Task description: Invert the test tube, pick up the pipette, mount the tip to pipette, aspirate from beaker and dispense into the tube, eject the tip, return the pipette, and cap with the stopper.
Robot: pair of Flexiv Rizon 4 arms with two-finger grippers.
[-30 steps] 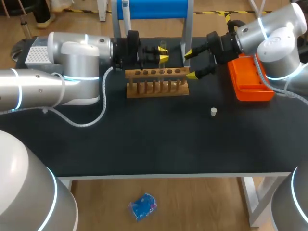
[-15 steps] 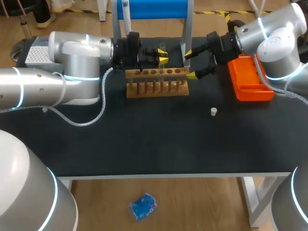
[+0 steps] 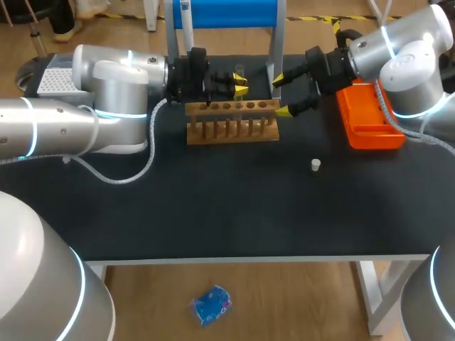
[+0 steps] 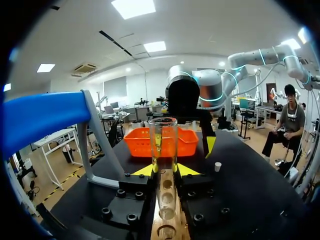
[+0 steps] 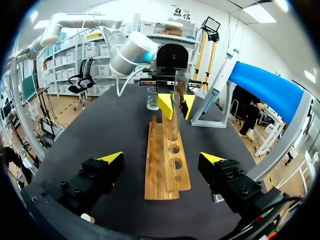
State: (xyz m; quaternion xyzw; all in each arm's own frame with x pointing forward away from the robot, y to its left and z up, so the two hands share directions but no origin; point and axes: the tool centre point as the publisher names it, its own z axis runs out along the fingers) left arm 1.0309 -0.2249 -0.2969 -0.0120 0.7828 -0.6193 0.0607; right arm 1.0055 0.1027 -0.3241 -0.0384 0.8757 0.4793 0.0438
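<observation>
A clear test tube stands upright, mouth up, over the middle of the wooden rack, its lower end at a rack hole. My left gripper is shut on it, a yellow tip on each side, as the head view and the right wrist view also show. My right gripper stands wide open at the rack's right end, its fingers on either side of the rack, holding nothing. The white stopper lies on the table. The pipette hangs on the blue stand. A beaker sits beyond the rack's left end.
An orange tray lies at the table's right, under my right arm. The stand's grey legs rise just behind the rack. The black tabletop in front of the rack holds only the stopper.
The left gripper and the tube have sunk very slightly toward the rack. The right arm has not moved.
</observation>
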